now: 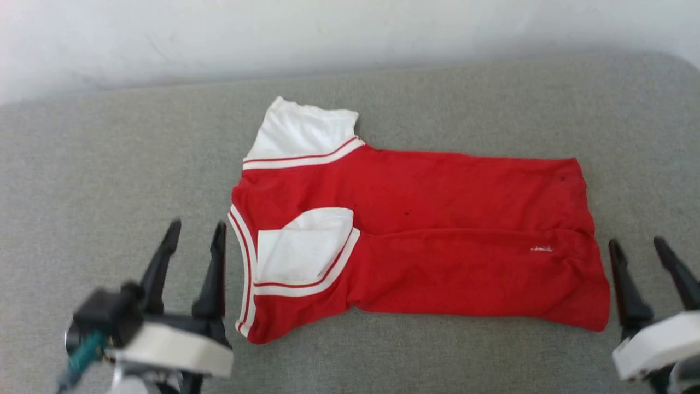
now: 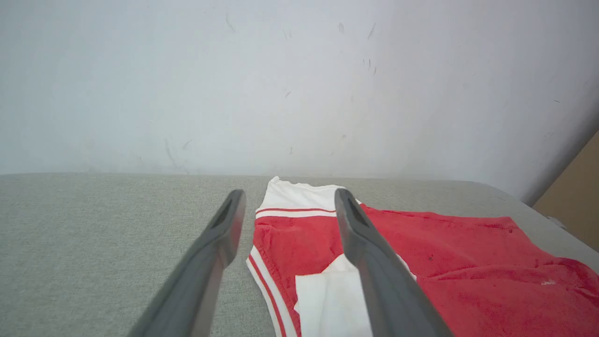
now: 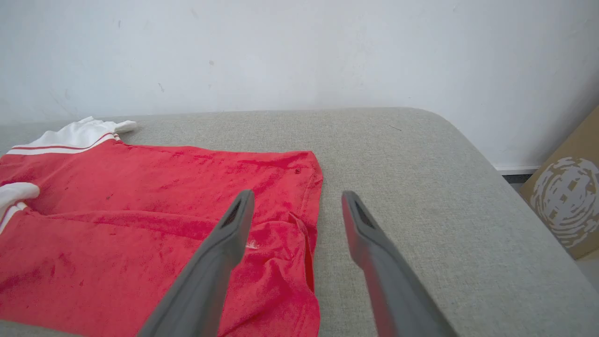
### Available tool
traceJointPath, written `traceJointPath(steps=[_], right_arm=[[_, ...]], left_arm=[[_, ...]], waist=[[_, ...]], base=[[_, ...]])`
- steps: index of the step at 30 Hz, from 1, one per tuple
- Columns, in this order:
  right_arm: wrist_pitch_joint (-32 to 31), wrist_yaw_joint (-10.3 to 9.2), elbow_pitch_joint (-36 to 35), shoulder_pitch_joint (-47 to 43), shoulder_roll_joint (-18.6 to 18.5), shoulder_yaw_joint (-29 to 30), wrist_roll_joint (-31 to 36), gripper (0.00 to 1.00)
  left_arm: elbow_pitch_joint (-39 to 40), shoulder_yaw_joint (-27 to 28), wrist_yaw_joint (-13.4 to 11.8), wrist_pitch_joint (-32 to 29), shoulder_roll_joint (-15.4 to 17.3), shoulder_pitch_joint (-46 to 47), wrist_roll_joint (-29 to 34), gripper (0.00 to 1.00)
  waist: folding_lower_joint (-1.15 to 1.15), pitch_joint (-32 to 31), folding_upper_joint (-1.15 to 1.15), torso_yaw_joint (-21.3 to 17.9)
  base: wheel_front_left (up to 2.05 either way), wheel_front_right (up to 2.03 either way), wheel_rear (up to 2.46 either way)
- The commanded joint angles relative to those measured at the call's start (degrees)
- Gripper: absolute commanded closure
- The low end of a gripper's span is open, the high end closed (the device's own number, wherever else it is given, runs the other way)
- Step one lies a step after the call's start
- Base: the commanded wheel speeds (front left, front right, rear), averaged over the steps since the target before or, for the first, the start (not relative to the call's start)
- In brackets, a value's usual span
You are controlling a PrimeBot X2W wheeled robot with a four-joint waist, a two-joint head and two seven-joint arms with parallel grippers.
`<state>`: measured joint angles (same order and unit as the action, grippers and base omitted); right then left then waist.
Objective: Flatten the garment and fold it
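Garment [image 1: 437, 219], part-folded, lies between spread left pincer [image 1: 197, 223] and right pincer [image 1: 635, 241].

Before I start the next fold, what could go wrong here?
1. The garment is bunched at the hem corner by the open right gripper; folding now would press creases in.
2. The far white sleeve sticks out, so the stack may end uneven.
3. The open left gripper could snag the tucked near sleeve.

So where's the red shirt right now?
In the head view the red shirt lies on the grey cushion, mid-picture, between the open left pincer and the open right pincer.
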<state>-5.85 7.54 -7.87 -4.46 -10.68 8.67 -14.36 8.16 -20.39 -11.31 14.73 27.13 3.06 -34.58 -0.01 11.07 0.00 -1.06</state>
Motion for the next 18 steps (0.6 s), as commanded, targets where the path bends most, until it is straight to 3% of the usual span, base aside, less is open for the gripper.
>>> traceJointPath(steps=[1, 5, 10, 14, 18], right_arm=[[1.6, -0.05, -0.9, -1.6, 1.6, 0.2, 2.1, 0.0], [6.5, -0.05, -1.2, -5.7, 5.9, 0.2, 7.0, 0.0], [9.2, -0.05, 0.6, -7.8, 7.4, 0.1, 8.6, 0.0], [9.4, -0.05, 0.7, -7.3, 7.6, 0.2, 9.5, 0.0], [9.0, -0.05, 0.4, -6.6, 7.7, 0.3, 10.0, 0.0]], left_arm=[[1.2, 1.3, -0.3, 0.3, -1.8, -2.5, 2.2, 0.0], [2.9, 5.0, 0.5, 0.3, -7.1, -9.7, 9.4, 0.0], [0.8, 7.5, 3.2, 0.3, -12.0, -14.4, 13.2, 0.0], [-2.3, 7.8, 5.4, 0.2, -12.2, -14.6, 14.6, 0.0], [-5.3, 5.6, 8.1, -6.3, -10.7, -11.2, 13.5, 0.0]], waist=[[0.01, -2.7, 0.0, 0.8], [0.01, -4.3, 0.0, 1.1], [0.01, -6.0, 0.0, 1.3], [0.01, -6.4, 0.0, 1.5], [0.01, -5.7, 0.0, 1.9]], base=[[0.0, 0.0, 0.0], [0.0, 0.0, 0.0], [0.0, 0.0, 0.0], [0.0, 0.0, 0.0], [0.0, 0.0, 0.0]])
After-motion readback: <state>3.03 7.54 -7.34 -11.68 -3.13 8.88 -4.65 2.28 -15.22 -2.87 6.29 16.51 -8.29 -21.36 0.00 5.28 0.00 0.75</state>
